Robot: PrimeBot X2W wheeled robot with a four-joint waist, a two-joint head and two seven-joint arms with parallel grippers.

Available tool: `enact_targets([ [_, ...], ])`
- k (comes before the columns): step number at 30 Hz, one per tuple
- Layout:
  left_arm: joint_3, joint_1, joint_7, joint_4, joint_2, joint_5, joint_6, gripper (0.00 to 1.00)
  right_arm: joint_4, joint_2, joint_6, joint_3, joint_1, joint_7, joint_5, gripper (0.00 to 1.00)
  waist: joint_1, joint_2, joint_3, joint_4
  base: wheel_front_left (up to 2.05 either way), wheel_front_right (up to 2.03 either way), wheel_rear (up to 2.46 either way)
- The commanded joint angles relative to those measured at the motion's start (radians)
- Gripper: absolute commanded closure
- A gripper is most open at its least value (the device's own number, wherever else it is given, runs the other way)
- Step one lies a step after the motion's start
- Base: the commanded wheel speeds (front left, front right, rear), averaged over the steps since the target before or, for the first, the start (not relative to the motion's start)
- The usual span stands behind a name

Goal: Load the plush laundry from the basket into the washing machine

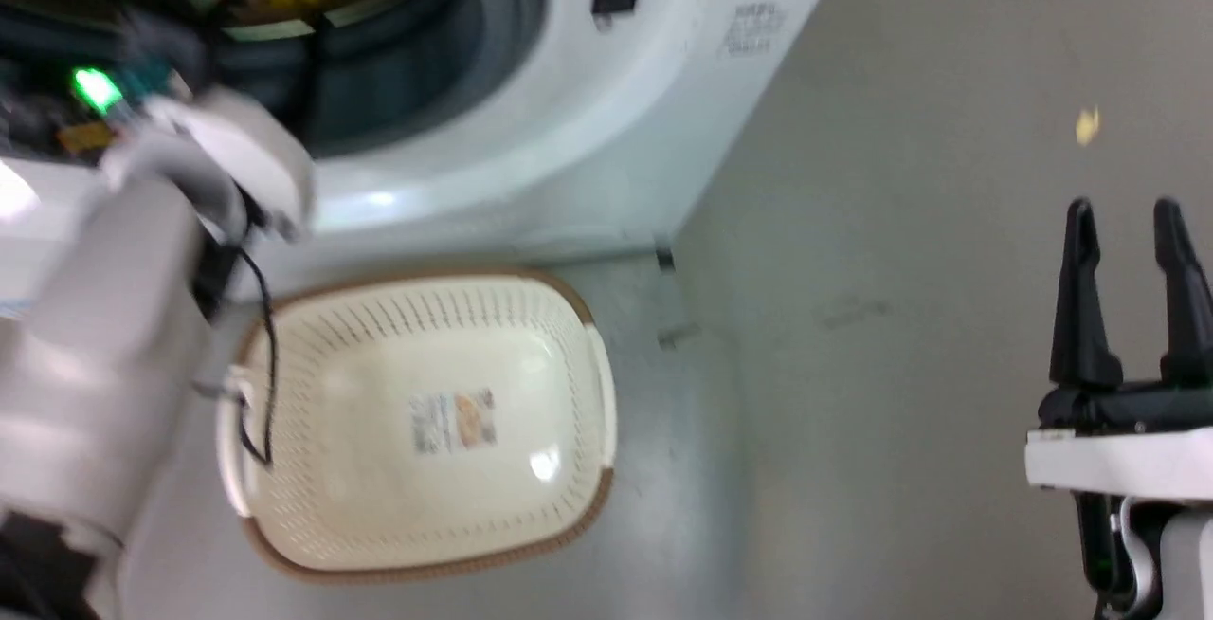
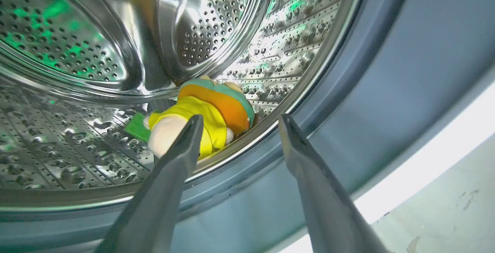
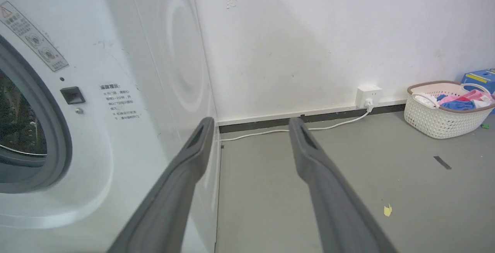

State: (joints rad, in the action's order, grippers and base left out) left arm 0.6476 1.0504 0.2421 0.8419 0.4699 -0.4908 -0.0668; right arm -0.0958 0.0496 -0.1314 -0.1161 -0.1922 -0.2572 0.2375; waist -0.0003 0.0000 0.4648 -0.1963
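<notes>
Your left gripper [image 2: 240, 117] gapes empty, centre frame, plush laundry [image 2: 216, 108] beyond in the washing machine [image 2: 77, 52]. Your right gripper [image 1: 1124, 212], lower right: parted, holding nothing.

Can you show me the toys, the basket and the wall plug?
plush laundry [image 2: 207, 113]: left wrist view, its yellow middle.
basket [image 1: 569, 383]: head view, its right inner wall.
wall socket [image 3: 368, 95]: right wrist view, its white faceplate.
</notes>
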Motion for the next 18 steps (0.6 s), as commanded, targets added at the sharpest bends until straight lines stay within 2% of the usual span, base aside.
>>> enact_targets([
  [1, -0.009, -0.049, 0.012, -0.026, -0.01, -0.005, 0.016, 0.0, 0.004, 0.001, 0.001, -0.003, 0.014, -0.005, -0.011, 0.0, 0.0003, 0.0, -0.139, 0.07, 0.0, 0.0, 0.0],
  [3, -0.041, -0.127, 0.018, -0.092, -0.026, -0.021, 0.047, 0.0, 0.008, 0.001, 0.001, -0.002, 0.035, -0.005, -0.024, 0.0, 0.0003, 0.0, -0.184, 0.084, 0.0, 0.0, 0.0],
  [11, -0.246, -0.533, 0.019, -0.557, -0.069, 0.046, 0.204, 0.0, 0.015, 0.001, 0.001, -0.005, 0.122, -0.005, -0.058, 0.0, 0.0003, 0.0, -0.312, 0.145, 0.0, 0.0, 0.0],
  [14, -0.305, -0.689, 0.019, -0.676, -0.099, 0.08, 0.235, 0.0, 0.017, 0.001, 0.001, -0.001, 0.152, -0.005, -0.064, 0.0, 0.0003, 0.0, -0.342, 0.16, 0.0, 0.0, 0.0],
  [18, -0.333, -0.85, 0.02, -0.736, -0.129, 0.122, 0.245, 0.0, 0.032, 0.001, 0.001, 0.0, 0.185, -0.005, -0.07, 0.0, 0.0003, 0.0, -0.368, 0.175, 0.0, 0.0, 0.0],
])
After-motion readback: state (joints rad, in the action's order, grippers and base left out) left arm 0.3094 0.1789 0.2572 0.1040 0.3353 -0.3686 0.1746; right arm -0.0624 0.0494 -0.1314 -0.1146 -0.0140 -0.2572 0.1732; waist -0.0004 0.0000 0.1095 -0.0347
